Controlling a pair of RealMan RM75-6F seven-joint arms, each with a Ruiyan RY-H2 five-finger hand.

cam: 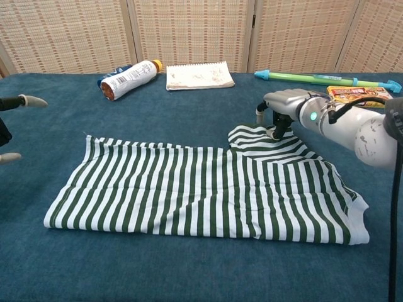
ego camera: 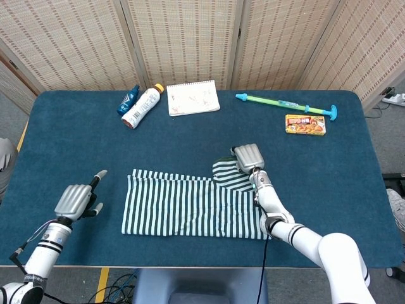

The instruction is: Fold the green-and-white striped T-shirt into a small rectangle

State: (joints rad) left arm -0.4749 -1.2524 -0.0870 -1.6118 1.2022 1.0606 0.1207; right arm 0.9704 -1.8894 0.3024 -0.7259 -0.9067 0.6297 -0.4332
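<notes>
The right hand (cam: 281, 108), fingers curled down but gripping nothing clearly, sits at the T-shirt (ego camera: 196, 204)'s one-o'clock sleeve; left hand (ego camera: 76, 199) idles open.

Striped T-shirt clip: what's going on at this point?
The green-and-white striped T-shirt lies partly folded into a long band on the blue table, with one sleeve sticking out at the far edge. The right hand is down at that sleeve, fingers touching it; whether it grips the cloth is unclear. The left hand sits open, off the shirt's left end.
</notes>
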